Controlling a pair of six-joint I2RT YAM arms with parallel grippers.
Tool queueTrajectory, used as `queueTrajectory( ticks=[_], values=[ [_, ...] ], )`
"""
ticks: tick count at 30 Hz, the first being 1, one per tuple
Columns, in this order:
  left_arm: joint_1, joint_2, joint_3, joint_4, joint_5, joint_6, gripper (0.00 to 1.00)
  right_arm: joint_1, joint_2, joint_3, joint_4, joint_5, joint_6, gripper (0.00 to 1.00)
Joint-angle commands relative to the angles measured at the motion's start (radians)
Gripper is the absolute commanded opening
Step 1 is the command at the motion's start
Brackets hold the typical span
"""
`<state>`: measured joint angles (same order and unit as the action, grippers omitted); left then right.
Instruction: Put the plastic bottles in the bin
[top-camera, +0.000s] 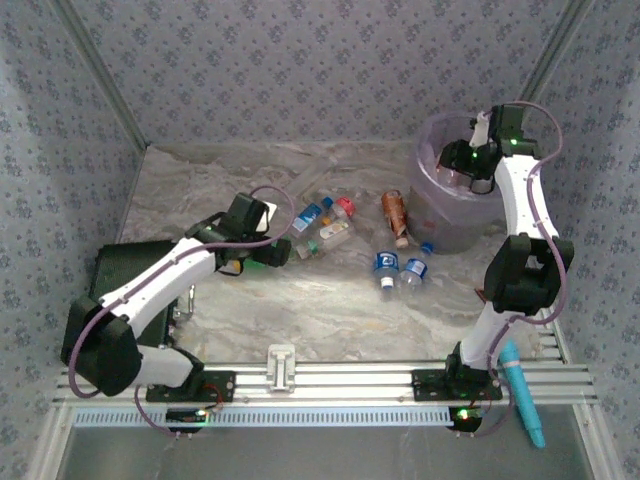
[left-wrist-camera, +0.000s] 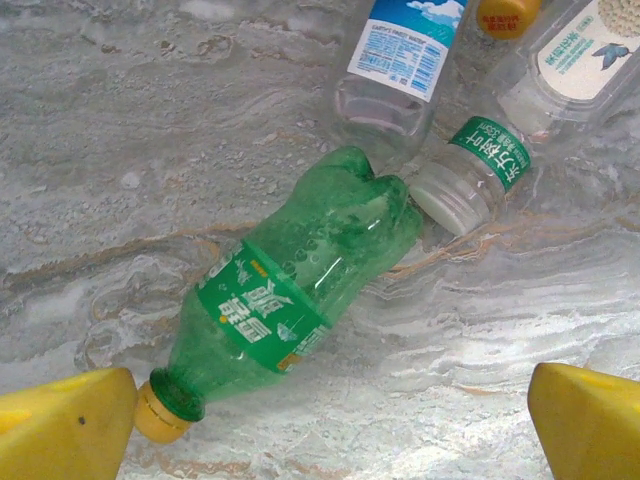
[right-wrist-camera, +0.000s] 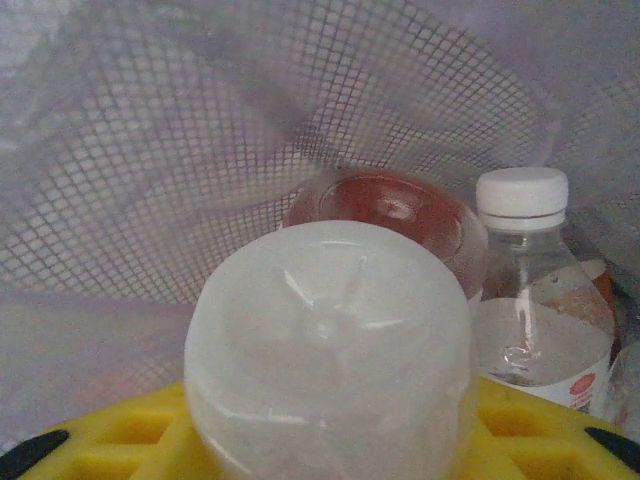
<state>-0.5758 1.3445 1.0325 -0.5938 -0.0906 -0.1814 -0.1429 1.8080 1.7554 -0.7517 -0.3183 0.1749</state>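
Top view: the left hand (top-camera: 268, 250) hung low over the table (top-camera: 200, 180), at the left end of a cluster of bottles (top-camera: 322, 228). The right hand (top-camera: 470, 165) was above the bin (top-camera: 440, 225), far right. More bottles lay between cluster and bin, nearer the right arm. Bare table lay left of the cluster and on its near side.

Left wrist: the hand was spread, its yellow fingers (left-wrist-camera: 65, 425) at either lower corner and nothing between them. The green bottle (left-wrist-camera: 290, 290) lay just ahead, with its long axis slanting from the cap (left-wrist-camera: 160, 410) beside the left finger up to the base. The base touched a clear bottle (left-wrist-camera: 470, 170). A grasp probably needed the hand advanced and turned across that axis, and the bare side offered room.

Right wrist: the hand pinched a white bottle (right-wrist-camera: 330, 340), base outward, within the bin's mesh wall and above bottles already inside. Letting go looked sufficient.
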Motion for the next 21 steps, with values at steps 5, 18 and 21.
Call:
queueTrajectory(
  ticks=[5,18,21],
  values=[
    [0.001,0.045,0.038,-0.036,0.047,0.087,1.00,0.015,0.047,0.022,-0.092,0.015,-0.006,0.67],
    [0.001,0.087,0.017,-0.031,0.081,0.157,1.00,0.000,-0.097,0.187,-0.244,0.092,0.003,0.88],
    [0.001,0.098,0.004,-0.025,0.091,0.182,1.00,-0.013,-0.143,0.200,-0.264,0.095,0.003,0.89]
  ],
)
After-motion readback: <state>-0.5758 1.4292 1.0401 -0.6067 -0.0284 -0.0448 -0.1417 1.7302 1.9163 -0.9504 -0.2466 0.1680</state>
